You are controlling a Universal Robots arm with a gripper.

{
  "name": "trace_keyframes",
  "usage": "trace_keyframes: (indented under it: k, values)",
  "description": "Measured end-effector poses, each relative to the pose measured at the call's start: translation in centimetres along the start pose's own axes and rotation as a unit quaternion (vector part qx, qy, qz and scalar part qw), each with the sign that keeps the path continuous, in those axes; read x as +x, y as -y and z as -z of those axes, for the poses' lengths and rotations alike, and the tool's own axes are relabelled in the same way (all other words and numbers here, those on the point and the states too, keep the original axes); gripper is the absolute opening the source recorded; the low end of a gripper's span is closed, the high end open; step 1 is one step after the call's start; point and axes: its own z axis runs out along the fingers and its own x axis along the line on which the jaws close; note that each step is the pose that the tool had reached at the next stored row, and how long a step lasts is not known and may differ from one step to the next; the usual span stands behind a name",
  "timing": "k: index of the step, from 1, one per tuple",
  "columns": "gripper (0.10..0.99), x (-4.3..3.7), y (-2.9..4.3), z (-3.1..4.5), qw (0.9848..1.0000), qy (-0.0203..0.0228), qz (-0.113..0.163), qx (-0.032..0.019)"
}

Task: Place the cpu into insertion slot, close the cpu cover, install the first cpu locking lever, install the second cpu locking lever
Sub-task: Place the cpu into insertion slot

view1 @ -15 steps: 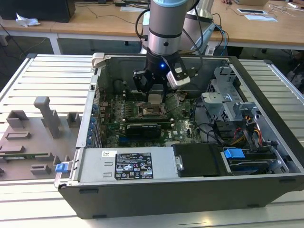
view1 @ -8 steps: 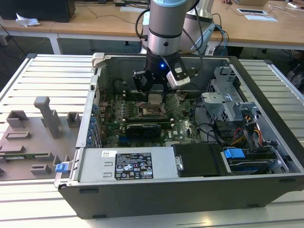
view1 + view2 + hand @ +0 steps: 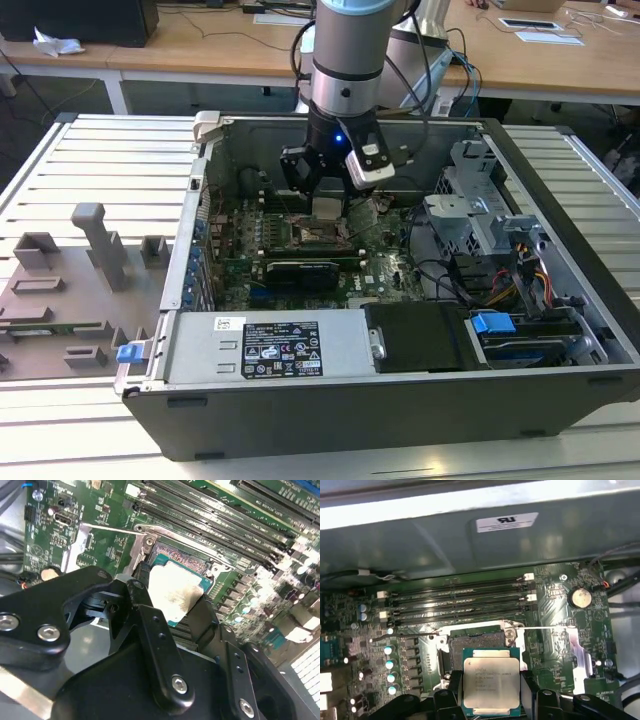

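Note:
My gripper [image 3: 330, 200] hangs inside the open computer case, shut on the cpu [image 3: 328, 208]. The cpu [image 3: 491, 681] is a flat square chip with a pale silver top [image 3: 172, 592], pinched at two opposite edges by black fingers [image 3: 527, 685]. It hovers just above and slightly off the insertion slot [image 3: 476, 641], which lies uncovered on the green motherboard [image 3: 555, 645]. Silvery metal of the cpu cover [image 3: 142, 545] edges the slot; I cannot tell whether it lies flat or stands up. A thin locking lever [image 3: 545, 628] sticks out sideways from the slot [image 3: 107, 528].
Rows of memory slots [image 3: 460, 597] run beside the slot, with the case wall [image 3: 470, 545] beyond. A coin battery [image 3: 580, 597] sits on the board. The power supply [image 3: 270, 350], drive cage [image 3: 480, 215] and cables [image 3: 440, 270] crowd the case. Grey fixtures [image 3: 100, 245] stand on the table.

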Motion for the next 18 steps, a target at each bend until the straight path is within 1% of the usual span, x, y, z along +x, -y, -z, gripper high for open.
trace_keyframes:
  k: [4, 7, 10, 13, 14, 16, 18]
  values:
    - [0.545, 0.00, 0.00, -0.01, 0.9995, 0.0016, -0.033, 0.0001]
    - [0.545, 0.00, 0.00, -0.02, 0.9986, 0.0026, -0.053, 0.0007]
    - [0.545, 0.00, 0.00, -0.03, 0.9967, 0.0040, -0.081, 0.0009]
    - [0.545, 0.00, 0.00, -0.05, 0.9937, 0.0054, -0.112, 0.0011]
    - [0.545, 0.00, 0.00, -0.05, 0.9931, 0.0057, -0.117, 0.0011]
    - [0.545, 0.00, 0.00, -0.06, 0.9914, 0.0065, -0.131, 0.0015]
    - [0.545, 0.00, 0.00, -0.07, 0.9900, 0.0070, -0.141, 0.0021]
